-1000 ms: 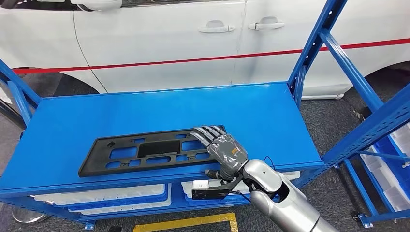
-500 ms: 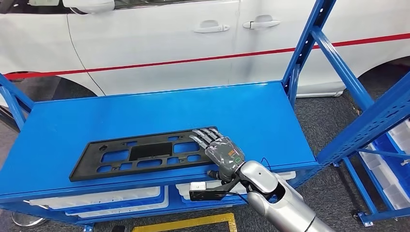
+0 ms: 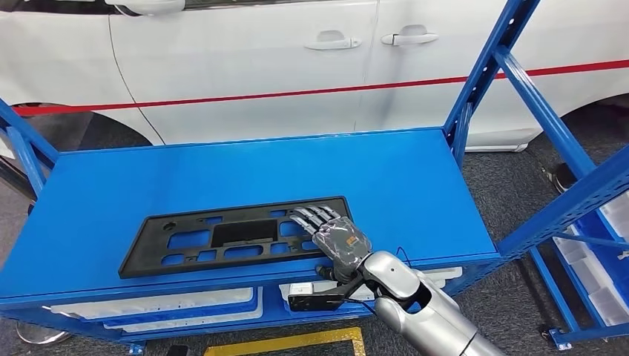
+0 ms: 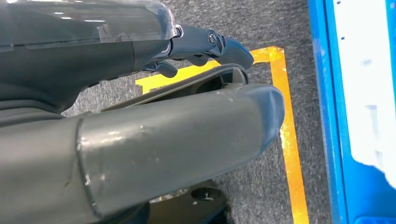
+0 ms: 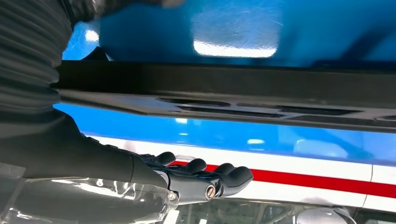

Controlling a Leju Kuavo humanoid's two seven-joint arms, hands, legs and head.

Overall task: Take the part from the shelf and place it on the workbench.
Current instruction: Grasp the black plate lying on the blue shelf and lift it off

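Observation:
The part is a long flat black plastic plate with several cut-outs, lying on the blue shelf top near its front edge. My right hand reaches in from the front, and its outstretched fingers lie over the plate's right end. In the right wrist view the plate's dark edge runs across the picture, with the straight fingers a little off it. I cannot make out whether the thumb is under the plate. My left hand hangs over the floor holding nothing.
A white car stands close behind the shelf. Blue uprights rise at the shelf's right end, beside another blue rack with bins. White bins sit below the shelf top. Yellow tape marks the grey floor.
The whole picture shifted left, then back, so the camera moved. My right hand has moved down slightly, fingers still over the plate's right end.

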